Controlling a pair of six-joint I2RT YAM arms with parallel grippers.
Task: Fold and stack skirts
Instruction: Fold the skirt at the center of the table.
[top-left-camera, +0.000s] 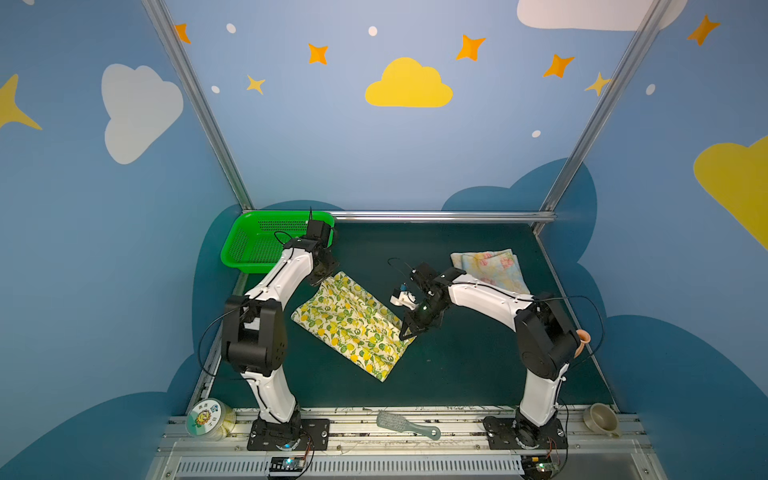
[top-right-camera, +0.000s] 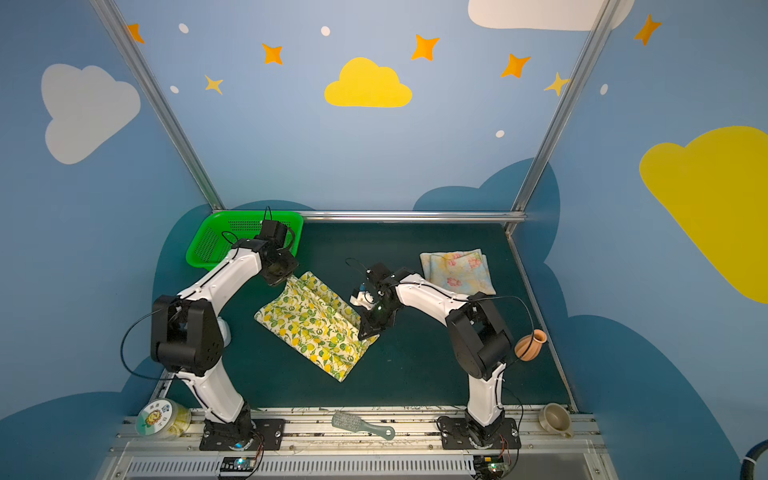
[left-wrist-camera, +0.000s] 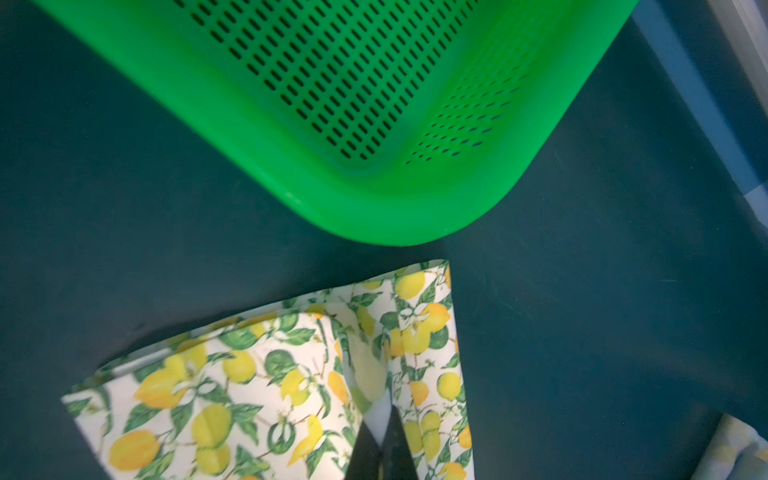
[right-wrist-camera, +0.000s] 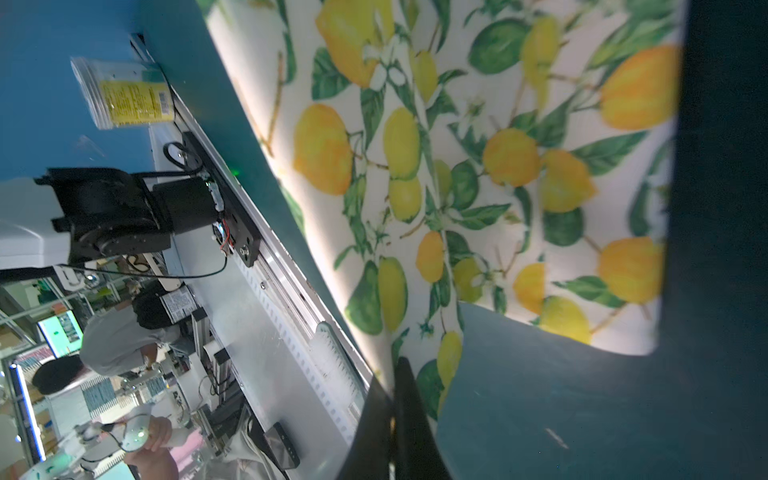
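The lemon skirt (top-left-camera: 351, 326) was spread slantwise across the middle of the dark table (top-left-camera: 457, 374), left of centre in both top views, and several layers could be seen at its edge, but it was judged to be still in the middle of folding. Its far corner was pinched between the closed fingers of the left gripper (left-wrist-camera: 380, 417), and the corner toward frame centre was clamped in the same way by the right gripper (top-left-camera: 404, 333). Two corners of one side were probably taken so that this side could be folded over the rest of the cloth, toward the front.

The floral skirt (top-left-camera: 494, 266) lay folded at the upper right of the table, well apart from the lemon one, and was judged to be the base of the stack.

The green basket (top-left-camera: 245, 266) stood at the upper left, just beside the left gripper. The right forearm was stretched across the floral skirt's near edge, so the way there was partly blocked. A lidded jar (top-left-camera: 206, 419), a brush (top-left-camera: 401, 423) and a cup (top-left-camera: 600, 417) lay along the bottom rail, and a small clay vase (top-right-camera: 528, 345) was seen behind the right arm.
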